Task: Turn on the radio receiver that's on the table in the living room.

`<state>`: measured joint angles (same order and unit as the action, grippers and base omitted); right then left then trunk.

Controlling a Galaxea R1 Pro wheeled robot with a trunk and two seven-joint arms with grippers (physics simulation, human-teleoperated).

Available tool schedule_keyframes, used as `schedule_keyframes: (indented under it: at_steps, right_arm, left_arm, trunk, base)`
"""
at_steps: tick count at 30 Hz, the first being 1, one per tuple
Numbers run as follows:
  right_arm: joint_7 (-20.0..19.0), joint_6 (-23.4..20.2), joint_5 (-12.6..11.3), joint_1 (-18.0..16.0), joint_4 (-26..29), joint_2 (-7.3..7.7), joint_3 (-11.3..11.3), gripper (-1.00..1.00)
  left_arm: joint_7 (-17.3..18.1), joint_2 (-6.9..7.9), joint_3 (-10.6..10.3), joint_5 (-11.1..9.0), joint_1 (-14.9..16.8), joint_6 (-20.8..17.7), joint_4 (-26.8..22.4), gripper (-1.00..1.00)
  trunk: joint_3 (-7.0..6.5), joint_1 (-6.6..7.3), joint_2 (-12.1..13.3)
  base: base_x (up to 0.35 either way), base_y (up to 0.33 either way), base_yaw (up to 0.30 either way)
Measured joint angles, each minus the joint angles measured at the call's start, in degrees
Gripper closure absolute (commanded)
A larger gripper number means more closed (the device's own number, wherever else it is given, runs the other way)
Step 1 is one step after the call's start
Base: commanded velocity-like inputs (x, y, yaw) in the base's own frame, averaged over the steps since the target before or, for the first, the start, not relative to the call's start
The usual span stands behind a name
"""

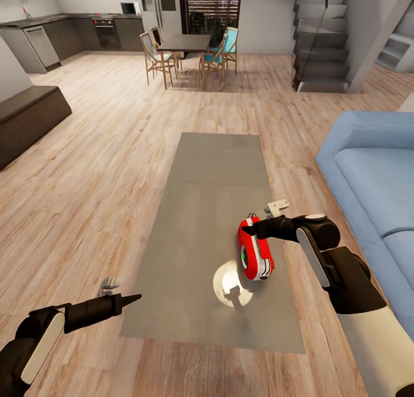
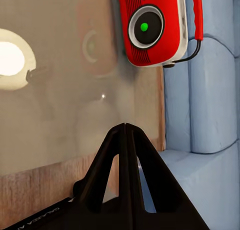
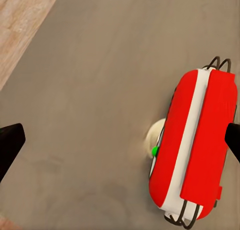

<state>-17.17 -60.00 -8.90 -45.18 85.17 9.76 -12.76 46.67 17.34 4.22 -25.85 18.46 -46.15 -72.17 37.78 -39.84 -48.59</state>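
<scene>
While bent inward, right arm overhangs radio [image 1: 255,253].

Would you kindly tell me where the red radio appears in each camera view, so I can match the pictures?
Head view: the radio receiver stands on the table, right of centre, by the right gripper.
Left wrist view: the radio is at the top, dial facing the camera.
Right wrist view: the radio is at the right, seen from above.
Shared landmark: the green light on its dial.
</scene>
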Motion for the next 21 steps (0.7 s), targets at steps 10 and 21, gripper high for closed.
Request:
schedule_keyframes:
  at_steps: [10, 21]
  right_arm:
    - [0.0, 0.0, 0.0, 0.0, 0.0, 0.11, 0.0, -1.0]
    - [0.5, 0.0, 0.1, 0.0, 0.0, 0.34, 0.1, -1.0]
  left_arm:
    - [-0.1, -0.02, 0.0, 0.0, 0.0, 0.0, 0.1, 1.0]
    - [0.0, -0.02, 0.0, 0.0, 0.0, 0.0, 0.0, 1.0]
  trunk:
    - [-0.91, 0.0, 0.0]
    - [-1.91, 0.0, 0.0]
  base:
    - [0.0, 0.0, 0.0]
    - [0.0, 0.0, 0.0]
